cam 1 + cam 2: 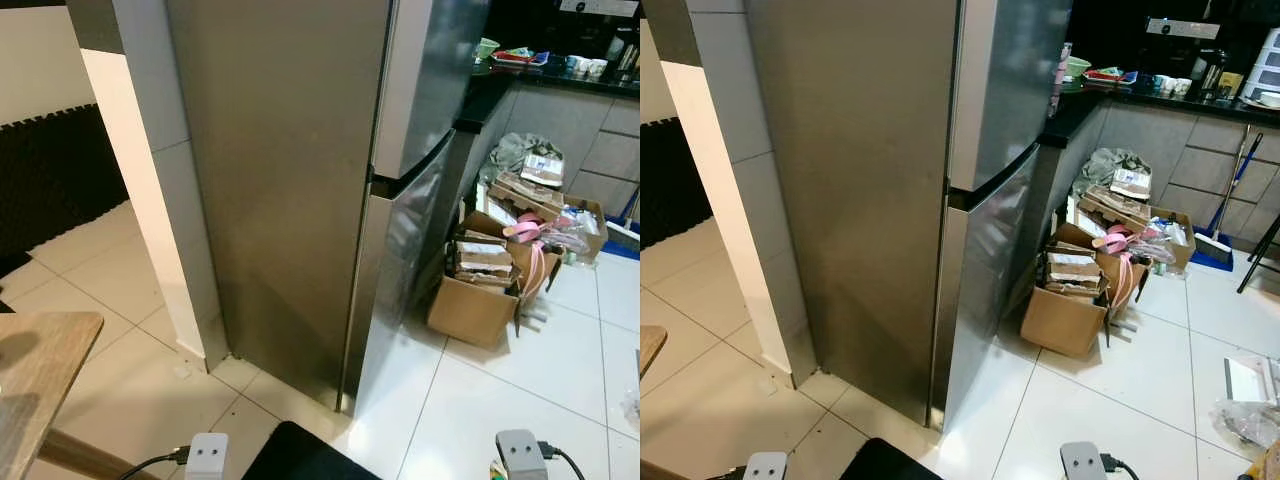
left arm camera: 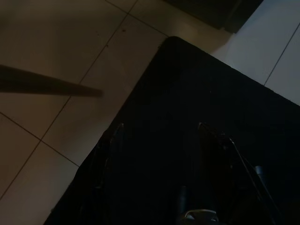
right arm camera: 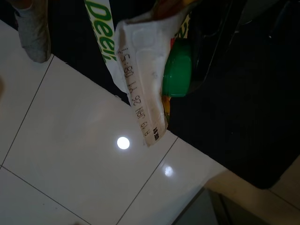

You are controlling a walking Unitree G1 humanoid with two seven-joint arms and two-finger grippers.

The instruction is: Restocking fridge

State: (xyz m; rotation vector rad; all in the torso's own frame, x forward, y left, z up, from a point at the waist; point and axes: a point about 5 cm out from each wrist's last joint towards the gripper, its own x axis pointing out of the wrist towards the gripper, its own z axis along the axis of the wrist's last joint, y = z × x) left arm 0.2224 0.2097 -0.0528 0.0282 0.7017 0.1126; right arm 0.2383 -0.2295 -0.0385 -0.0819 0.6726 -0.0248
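Right wrist view: carton (image 3: 140, 79) in right tool.

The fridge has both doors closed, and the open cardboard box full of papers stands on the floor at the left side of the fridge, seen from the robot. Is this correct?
Not quite. Both doors of the fridge are closed, but the cardboard box stands on the floor at its right side, toward the kitchen counter. The left eye view shows this.

my head cams look down at the fridge (image 1: 300, 200) corner, sharing it; both wrist cams face the floor (image 3: 70, 164) close up.
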